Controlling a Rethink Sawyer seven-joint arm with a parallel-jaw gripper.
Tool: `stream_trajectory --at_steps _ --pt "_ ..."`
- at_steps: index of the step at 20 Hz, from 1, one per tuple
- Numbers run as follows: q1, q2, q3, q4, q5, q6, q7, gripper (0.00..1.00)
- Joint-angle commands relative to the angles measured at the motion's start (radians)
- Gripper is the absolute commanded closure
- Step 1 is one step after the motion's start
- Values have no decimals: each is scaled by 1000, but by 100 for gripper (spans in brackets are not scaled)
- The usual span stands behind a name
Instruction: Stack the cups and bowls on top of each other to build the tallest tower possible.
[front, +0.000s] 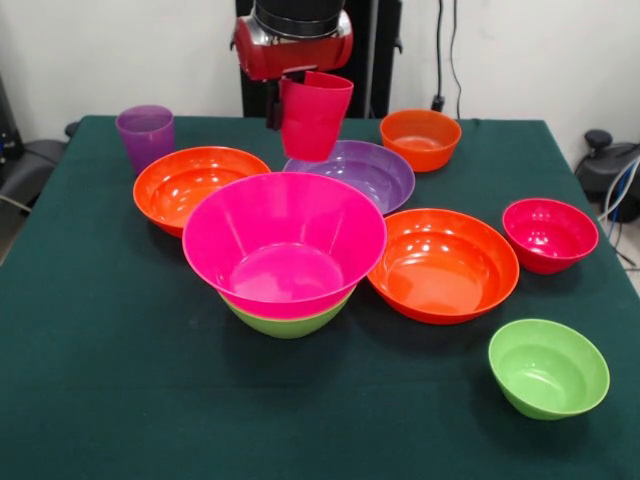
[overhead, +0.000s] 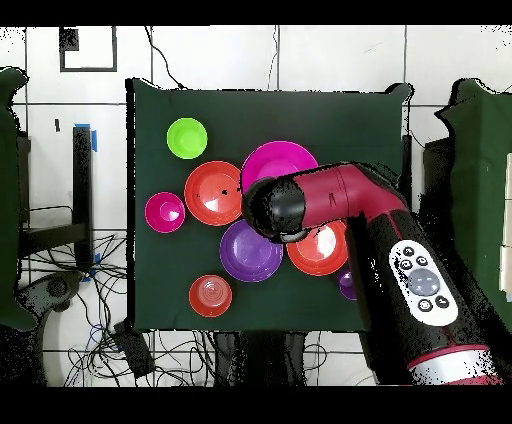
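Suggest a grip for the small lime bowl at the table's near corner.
Small lime bowl sits upright, mouth up, standing alone. Probably best from straight above, one finger inside and one outside its thin rim; the sloped glossy wall would likely slip in a side pinch. The gripper currently holds the red cup.

Table cover (front: 110, 400): dark green cloth, spreads over most of front view; in overhead view (overhead: 300, 115) a dark square, frame centre.
Wall (front: 100, 50): white, plain, upper left of front view behind table.
Cables (front: 445, 45): black, hang down the wall, upper right of front view; more tangled on floor (overhead: 70, 300), lower left of overhead view.
Floor (overhead: 330, 55): pale tiles w/ dark joints, top of overhead view.
Blue tape (overhead: 93, 138): short strip, left of cloth, overhead view.
Black square outline (overhead: 88, 48): on floor, upper left, overhead view.
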Motion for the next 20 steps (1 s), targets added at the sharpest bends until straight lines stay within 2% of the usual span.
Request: stream_trajectory --at_steps 1,14,16,20 --pt "-20 22 93 -54 -31 93 -319 100" --pt "-59 48 136 -67 -61 92 -316 100" --pt "-69 52 147 -76 -66 95 -339 100" --pt "-94 81 180 -89 -62 52 -358 100"
